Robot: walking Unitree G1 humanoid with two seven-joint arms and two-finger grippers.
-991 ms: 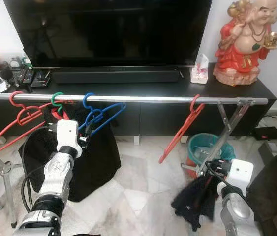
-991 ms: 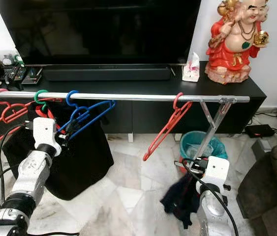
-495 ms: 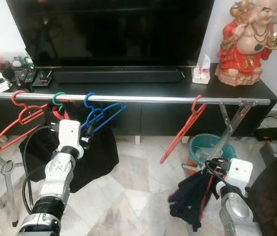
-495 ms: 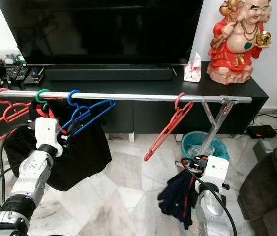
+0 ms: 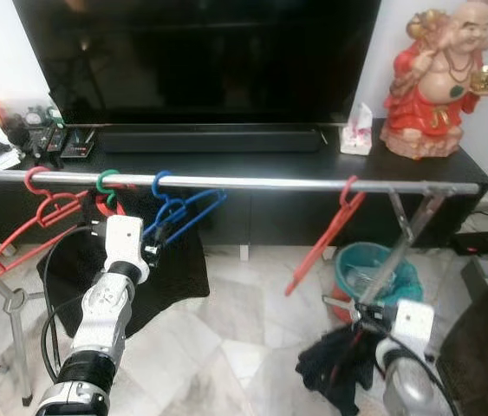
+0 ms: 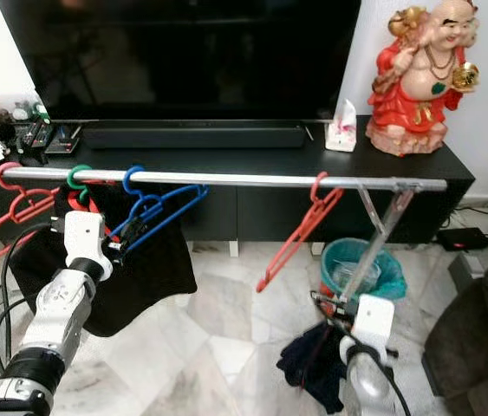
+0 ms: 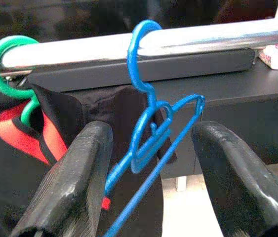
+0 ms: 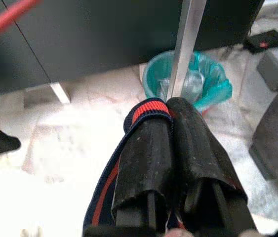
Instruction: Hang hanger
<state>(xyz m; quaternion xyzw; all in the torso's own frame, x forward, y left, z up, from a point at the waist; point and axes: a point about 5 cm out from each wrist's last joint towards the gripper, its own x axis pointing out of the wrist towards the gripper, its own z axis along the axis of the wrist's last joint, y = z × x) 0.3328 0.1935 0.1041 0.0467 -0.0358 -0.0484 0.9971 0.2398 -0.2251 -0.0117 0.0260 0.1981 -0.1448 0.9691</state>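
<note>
The blue hanger [image 7: 151, 133] hung hooked on the rail [image 5: 252, 183], at 12 o'clock from the left gripper [image 7: 148, 197], whose jaws stood wide astride it; a hasty withdrawal could snag and unhook it, while the right gripper [image 8: 171, 148] clamped a dark garment [image 5: 335, 373].

The rail [image 5: 252, 183] carries 4 hangers: 2 red [image 5: 27, 227] [image 5: 323, 238], 1 green [image 5: 105, 184], 1 blue [image 5: 178, 211]. There are 2 dark garments (1 on the green hanger [image 5: 165, 269], 1 low at 5 o'clock [image 5: 335, 368]). 1 statue [image 5: 432, 82], 1 television [image 5: 200, 52].

Silver arms w/ white wrist boxes, black cables, black end effector fingers [image 7: 74, 192]
</note>
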